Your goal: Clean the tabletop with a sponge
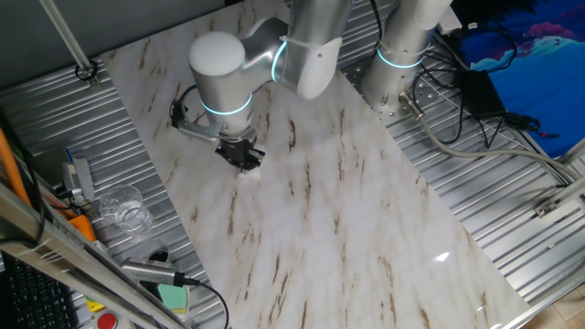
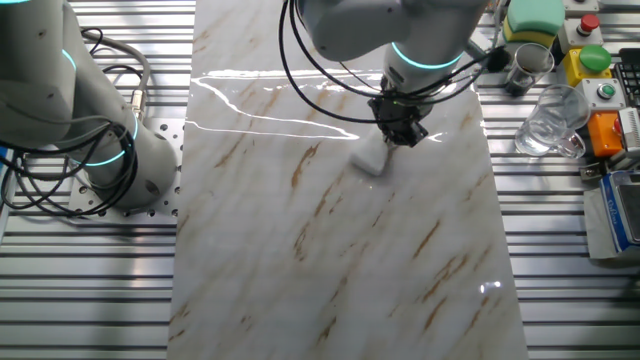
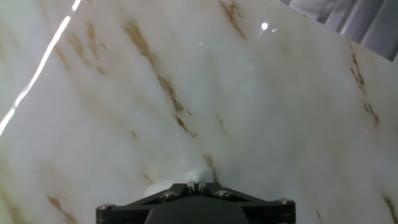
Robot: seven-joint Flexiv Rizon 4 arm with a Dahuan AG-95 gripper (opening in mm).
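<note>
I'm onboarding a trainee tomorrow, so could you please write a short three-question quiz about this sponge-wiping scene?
1. True or false: the gripper presses the sponge onto the tabletop.
2. Which item stands on the ribbed metal beside the slab? A) clear glass mug B) ceramic plate C) wooden bowl
3. Fill in: the tabletop has a white marble pattern with ____ streaks.

Key: 1 true; 2 A; 3 brown.
</note>
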